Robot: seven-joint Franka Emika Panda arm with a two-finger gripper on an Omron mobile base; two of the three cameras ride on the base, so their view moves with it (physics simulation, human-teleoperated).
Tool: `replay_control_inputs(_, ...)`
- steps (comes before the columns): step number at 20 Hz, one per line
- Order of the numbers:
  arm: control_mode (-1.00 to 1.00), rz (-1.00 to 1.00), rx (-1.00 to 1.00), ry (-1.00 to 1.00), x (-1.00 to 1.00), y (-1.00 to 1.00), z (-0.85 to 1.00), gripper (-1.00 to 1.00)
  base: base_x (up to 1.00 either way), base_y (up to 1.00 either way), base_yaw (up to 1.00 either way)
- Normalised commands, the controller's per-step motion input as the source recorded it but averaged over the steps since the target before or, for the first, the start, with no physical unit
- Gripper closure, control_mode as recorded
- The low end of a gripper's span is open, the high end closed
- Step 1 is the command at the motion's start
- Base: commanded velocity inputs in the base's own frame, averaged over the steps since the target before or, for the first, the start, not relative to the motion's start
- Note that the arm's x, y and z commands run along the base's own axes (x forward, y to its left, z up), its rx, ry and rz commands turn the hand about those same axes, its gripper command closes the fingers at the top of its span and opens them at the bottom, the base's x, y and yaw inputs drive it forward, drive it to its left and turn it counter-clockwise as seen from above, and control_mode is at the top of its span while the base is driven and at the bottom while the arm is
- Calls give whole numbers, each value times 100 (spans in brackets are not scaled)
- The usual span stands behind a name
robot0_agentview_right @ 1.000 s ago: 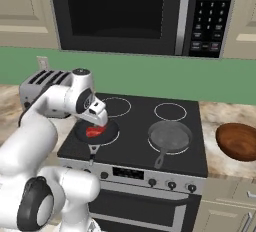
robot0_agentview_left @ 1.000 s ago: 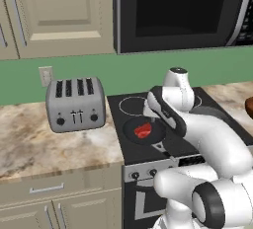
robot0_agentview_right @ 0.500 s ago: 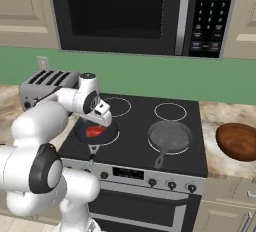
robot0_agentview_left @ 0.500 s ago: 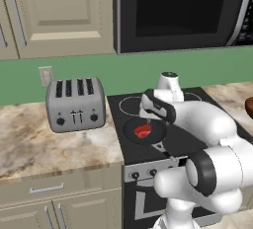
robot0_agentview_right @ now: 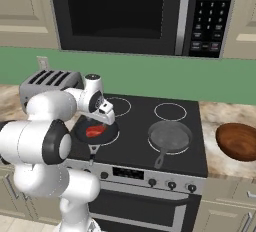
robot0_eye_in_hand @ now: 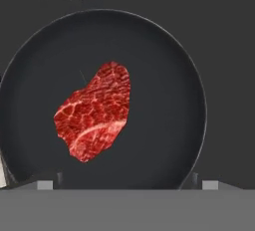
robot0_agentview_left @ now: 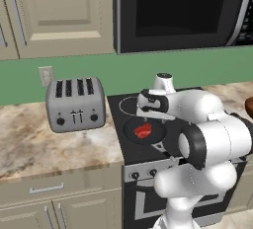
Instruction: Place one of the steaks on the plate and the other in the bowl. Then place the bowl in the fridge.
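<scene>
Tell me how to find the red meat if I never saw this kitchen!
Look at the black stove under the big microwave. Two pans sit on its front burners: a grey pan with nothing in it, and a black pan nearer the toaster. The steak lies flat in the black pan, bright red with pale marbling, just under the robot's open gripper.
</scene>
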Motion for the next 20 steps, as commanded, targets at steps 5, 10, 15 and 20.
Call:
replay_control_inputs(5, -100, -1, 0, 0, 41, 0, -5, -100, 0, 0, 0)
replay_control_inputs(10, -100, -9, -1, 0, 1, 0, -41, -100, 0, 0, 0)
replay_control_inputs(15, -100, -13, -8, 0, 6, 0, -31, -100, 0, 0, 0)
replay_control_inputs(20, -100, -13, -7, 0, 18, 0, -1, -100, 0, 0, 0)
